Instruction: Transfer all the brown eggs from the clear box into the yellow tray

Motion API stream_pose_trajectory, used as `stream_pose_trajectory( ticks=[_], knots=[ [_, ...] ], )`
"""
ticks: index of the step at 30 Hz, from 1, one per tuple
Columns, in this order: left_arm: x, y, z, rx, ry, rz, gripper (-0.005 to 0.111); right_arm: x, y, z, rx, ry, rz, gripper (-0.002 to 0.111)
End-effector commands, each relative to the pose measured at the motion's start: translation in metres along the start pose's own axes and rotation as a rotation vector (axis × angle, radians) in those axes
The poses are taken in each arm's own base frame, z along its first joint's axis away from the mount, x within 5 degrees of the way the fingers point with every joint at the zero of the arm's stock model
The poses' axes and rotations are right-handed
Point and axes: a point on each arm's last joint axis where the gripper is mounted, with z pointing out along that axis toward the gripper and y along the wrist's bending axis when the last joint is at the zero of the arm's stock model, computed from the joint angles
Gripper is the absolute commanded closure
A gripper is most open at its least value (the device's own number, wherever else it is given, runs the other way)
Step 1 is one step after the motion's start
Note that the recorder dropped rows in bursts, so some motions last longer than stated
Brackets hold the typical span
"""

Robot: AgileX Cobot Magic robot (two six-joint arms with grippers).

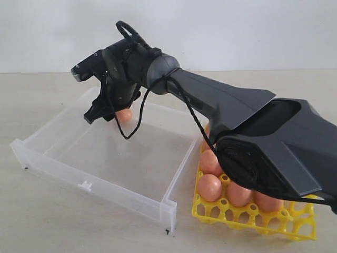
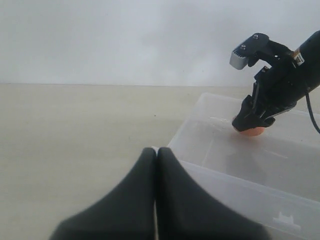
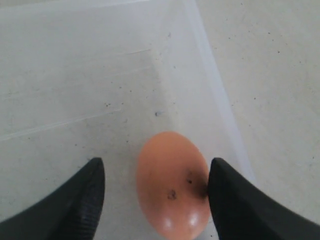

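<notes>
One brown egg [image 1: 125, 114] lies on the floor of the clear box [image 1: 105, 184], near its far wall. My right gripper [image 1: 108, 113] reaches across into the box and stands open around that egg [image 3: 172, 182]. One finger [image 3: 235, 200] touches the egg's side, and there is a gap to the other finger [image 3: 75, 200]. The yellow tray [image 1: 247, 219] sits right of the box and holds several brown eggs [image 1: 209, 187], partly hidden by the right arm. My left gripper [image 2: 156, 150] is shut and empty, raised above the table well away from the box.
The right arm's dark body [image 1: 274, 142] stretches over the tray and the box's right wall. A black cable [image 1: 138, 113] hangs from the wrist into the box. A beige tabletop [image 1: 42, 105] surrounds both containers.
</notes>
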Motion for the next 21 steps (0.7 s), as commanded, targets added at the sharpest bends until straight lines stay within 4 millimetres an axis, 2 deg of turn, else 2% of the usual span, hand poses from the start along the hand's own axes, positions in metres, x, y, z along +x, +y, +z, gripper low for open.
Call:
stream_pose_trajectory(
  ticks=[1,7,13,15,17,18,21],
  knots=[
    [-0.001,0.000,0.000,0.005,-0.005,-0.004,0.111,0.000,-0.003,0.000,-0.007,-0.005,0.014,0.050],
    [-0.001,0.000,0.000,0.005,-0.005,-0.004,0.111,0.008,-0.010,0.011,-0.010,0.017,0.030,0.050],
    [-0.001,0.000,0.000,0.005,-0.005,-0.004,0.111,0.022,-0.006,0.027,-0.027,0.091,0.035,0.051],
    [-0.001,0.000,0.000,0.005,-0.005,-0.004,0.111,0.023,-0.005,0.028,-0.026,0.093,0.062,0.066],
    [-0.001,0.000,0.000,0.005,-0.005,-0.004,0.111,0.022,-0.006,0.027,-0.025,0.087,0.070,0.105],
    [-0.001,0.000,0.000,0.005,-0.005,-0.004,0.111,0.021,-0.005,0.027,-0.028,0.086,0.073,0.108],
    [-0.001,0.000,0.000,0.005,-0.005,-0.004,0.111,0.021,-0.005,0.025,-0.036,0.095,0.078,0.108]
  ],
)
